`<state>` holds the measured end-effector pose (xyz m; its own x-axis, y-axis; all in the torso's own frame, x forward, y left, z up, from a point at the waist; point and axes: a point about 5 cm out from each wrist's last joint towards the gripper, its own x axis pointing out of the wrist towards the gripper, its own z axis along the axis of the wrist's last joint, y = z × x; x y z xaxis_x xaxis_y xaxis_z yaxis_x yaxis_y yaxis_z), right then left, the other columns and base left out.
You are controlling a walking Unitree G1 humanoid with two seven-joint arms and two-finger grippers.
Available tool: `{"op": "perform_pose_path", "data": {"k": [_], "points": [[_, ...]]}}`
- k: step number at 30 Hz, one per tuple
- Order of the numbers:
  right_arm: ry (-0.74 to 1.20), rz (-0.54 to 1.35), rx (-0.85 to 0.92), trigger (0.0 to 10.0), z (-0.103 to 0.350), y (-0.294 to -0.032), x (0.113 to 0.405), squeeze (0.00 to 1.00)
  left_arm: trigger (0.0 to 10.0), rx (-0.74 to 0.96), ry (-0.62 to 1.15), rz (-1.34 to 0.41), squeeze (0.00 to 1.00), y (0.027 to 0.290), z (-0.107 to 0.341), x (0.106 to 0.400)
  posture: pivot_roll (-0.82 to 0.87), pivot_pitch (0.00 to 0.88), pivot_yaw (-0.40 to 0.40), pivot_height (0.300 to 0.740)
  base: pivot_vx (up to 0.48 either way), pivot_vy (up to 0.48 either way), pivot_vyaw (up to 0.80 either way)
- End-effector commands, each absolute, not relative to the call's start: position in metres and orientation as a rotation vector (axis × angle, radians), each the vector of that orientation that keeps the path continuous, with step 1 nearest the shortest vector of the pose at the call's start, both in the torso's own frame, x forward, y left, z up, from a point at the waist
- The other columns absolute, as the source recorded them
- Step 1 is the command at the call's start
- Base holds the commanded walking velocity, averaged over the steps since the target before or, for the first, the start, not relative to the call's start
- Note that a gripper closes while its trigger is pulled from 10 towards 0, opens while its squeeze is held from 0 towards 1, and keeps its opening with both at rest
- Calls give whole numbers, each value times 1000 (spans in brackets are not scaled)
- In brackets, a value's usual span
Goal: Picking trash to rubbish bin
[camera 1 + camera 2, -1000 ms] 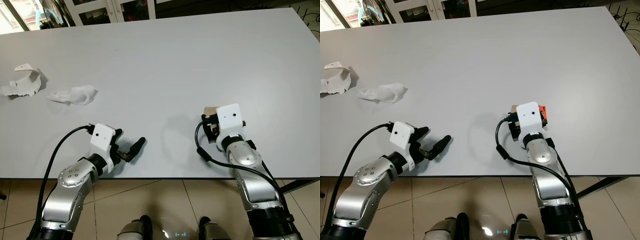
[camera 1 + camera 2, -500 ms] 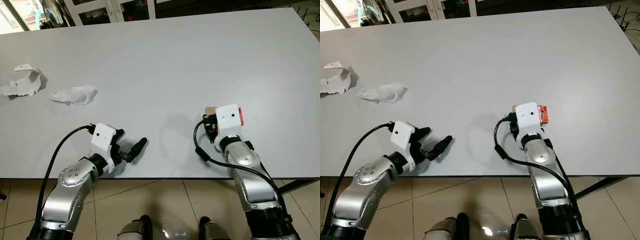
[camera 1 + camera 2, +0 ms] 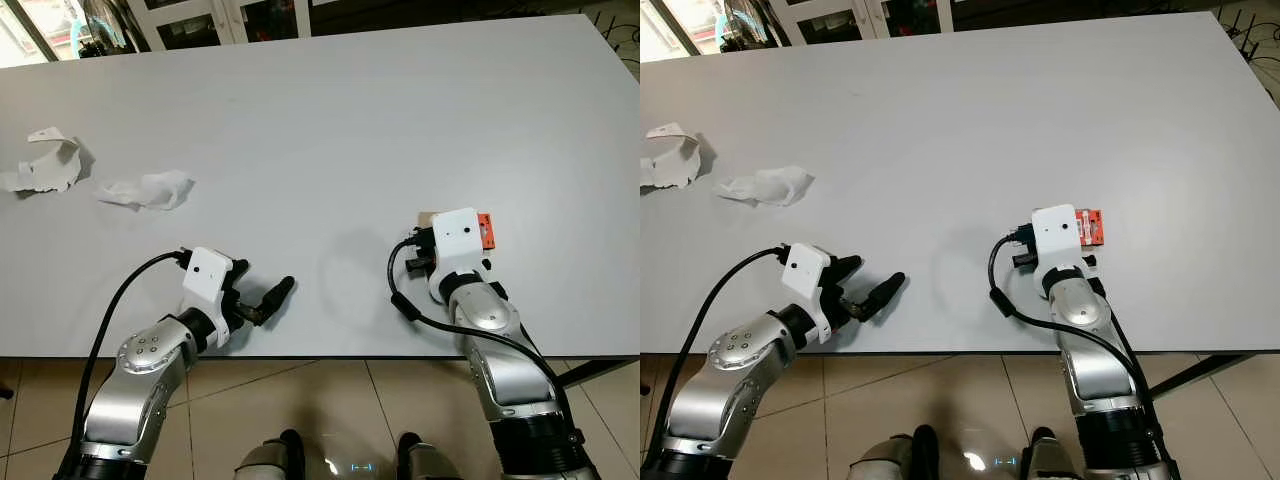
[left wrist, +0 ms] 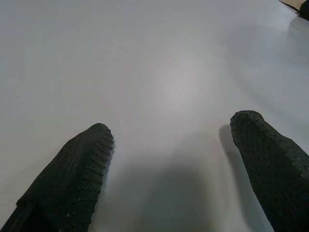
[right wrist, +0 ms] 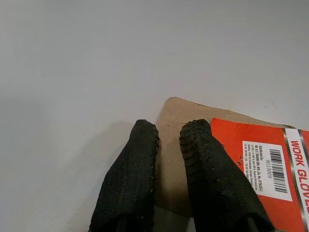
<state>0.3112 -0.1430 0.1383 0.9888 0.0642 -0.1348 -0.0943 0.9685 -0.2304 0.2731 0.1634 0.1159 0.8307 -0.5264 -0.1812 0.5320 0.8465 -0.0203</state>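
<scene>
Now the right gripper (image 5: 166, 159) sits low on the near right part of the table (image 3: 330, 120), its two black fingers nearly together, and between them in the right wrist view I see a thin strip of tan cardboard. I judge them narrow, pressed on top of the cardboard glove label (image 5: 231, 145) rather than clamped around it. Compared with a second ago, more of the label's orange end pokes out on the right side of the wrist housing in the eye views (image 3: 1092, 226); earlier it was almost fully hidden under the hand. So either the wrist has drawn back toward me or the card has slid rightward under the fingers. Either way the card lies flat on the table, not lifted, so this piece of trash is not yet secured. A flat card on a smooth top is awkward; my guess is the next move needs to drag it to the near edge or tip a corner up. My left gripper (image 3: 262, 300) rests at the near left edge, fingers spread wide over bare table, unchanged across the last second. Far left, the crumpled tissue (image 3: 147, 189) and the torn paper scrap (image 3: 45, 167) lie well apart from both arms, untouched. No bin is visible.
</scene>
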Motion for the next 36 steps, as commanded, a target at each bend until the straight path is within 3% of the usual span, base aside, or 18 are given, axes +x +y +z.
{"op": "perform_pose_path", "data": {"k": [1, 14, 26, 27, 28, 29, 30, 36], "points": [[241, 26, -257, 0, 117, -155, 305, 0, 10000, 44, 192, -566, 0, 164, 115, 270, 31, 246, 140, 740, 0, 0, 0], [165, 14, -265, 0, 134, -152, 313, 0, 10000, 40, 192, -567, 0, 160, 115, 271, 28, 246, 141, 740, 0, 0, 0], [240, -133, -284, 0, 125, -175, 304, 0, 10000, 41, 195, -569, 0, 157, 113, 272, 21, 247, 139, 740, 0, 0, 0], [229, -137, -279, 4392, 126, -175, 304, 733, 10000, 41, 194, -570, 0, 156, 114, 273, 15, 246, 140, 740, 0, 0, 0], [212, -150, -271, 6314, 128, -175, 304, 1000, 10000, 41, 193, -571, 0, 155, 114, 273, 15, 246, 140, 740, 0, 0, 0], [202, -161, -266, 8745, 130, -175, 304, 1000, 10000, 40, 192, -571, 0, 155, 114, 274, 13, 246, 140, 740, 0, 0, 0], [194, -162, -270, 10000, 131, -174, 304, 1000, 10000, 39, 191, -572, 0, 154, 114, 274, 13, 246, 140, 740, 0, 0, 0], [180, -147, -278, 10000, 135, -170, 307, 1000, 10000, 32, 186, -575, 0, 153, 115, 275, 15, 243, 138, 740, 0, 0, 0]]}}
